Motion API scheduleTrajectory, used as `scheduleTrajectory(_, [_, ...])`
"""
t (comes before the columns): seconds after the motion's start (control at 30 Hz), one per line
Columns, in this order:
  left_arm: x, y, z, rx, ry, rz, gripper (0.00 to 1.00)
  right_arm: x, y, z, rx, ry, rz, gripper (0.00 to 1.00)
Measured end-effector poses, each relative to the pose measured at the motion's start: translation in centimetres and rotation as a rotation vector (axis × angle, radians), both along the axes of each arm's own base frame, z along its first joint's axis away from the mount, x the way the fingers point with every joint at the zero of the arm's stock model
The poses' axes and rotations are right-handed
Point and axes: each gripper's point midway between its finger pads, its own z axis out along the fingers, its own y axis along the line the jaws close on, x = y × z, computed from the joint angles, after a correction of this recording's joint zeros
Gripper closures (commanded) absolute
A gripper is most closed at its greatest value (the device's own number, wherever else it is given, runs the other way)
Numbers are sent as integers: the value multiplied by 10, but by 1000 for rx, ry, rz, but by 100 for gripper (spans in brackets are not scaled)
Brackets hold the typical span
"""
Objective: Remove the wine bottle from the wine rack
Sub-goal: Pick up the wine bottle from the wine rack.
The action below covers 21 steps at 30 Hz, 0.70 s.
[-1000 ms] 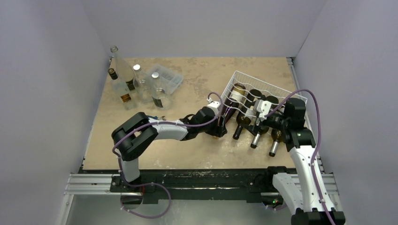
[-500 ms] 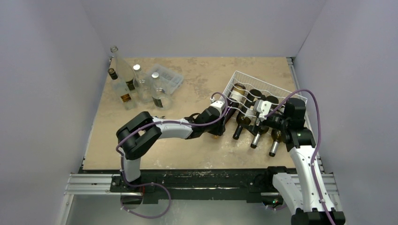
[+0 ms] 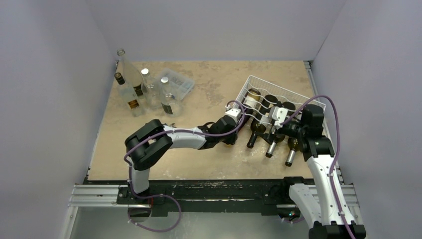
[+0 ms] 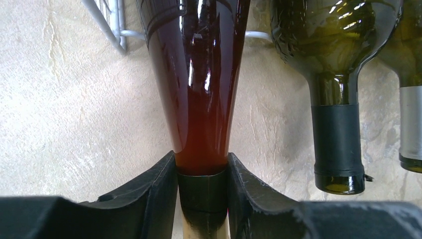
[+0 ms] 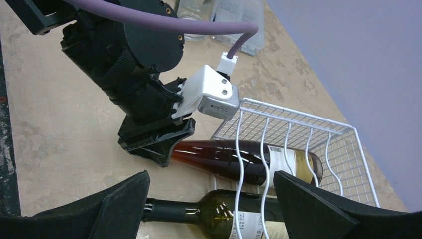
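The white wire wine rack stands at the right of the table with several bottles lying in its cradles, necks toward me. The leftmost is an amber-brown wine bottle with a pale label. My left gripper is shut on its neck, both black pads pressed against the dark collar. From the right wrist, that bottle still lies in the rack with the left gripper at its neck. My right gripper hangs open above a green bottle and holds nothing.
Dark green bottles lie right beside the held one, their necks sticking out of the rack's front. Several clear glass bottles and a clear plastic box stand at the back left. Grey walls enclose the table.
My left arm has barely moved, and its jaws have closed from partly open onto the amber bottle's neck. The right arm has not moved.
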Motion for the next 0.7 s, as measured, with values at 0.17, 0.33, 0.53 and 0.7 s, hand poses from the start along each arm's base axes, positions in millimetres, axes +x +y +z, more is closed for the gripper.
scheduleTrajectory(0.17, [0, 1, 0, 22, -23, 2, 99, -1, 0, 1, -1, -6, 0, 1])
scheduleTrajectory(0.33, [0, 3, 0, 32, -43, 6, 100, -1, 0, 0, -2, -6, 0, 1])
scheduleTrajectory(0.53, [-7, 12, 6, 31, -69, 18, 100, -1, 0, 0, -2, -6, 1, 1])
scheduleTrajectory(0.7, [-21, 21, 7, 44, -82, 13, 100, -1, 0, 0, -2, -5, 1, 1])
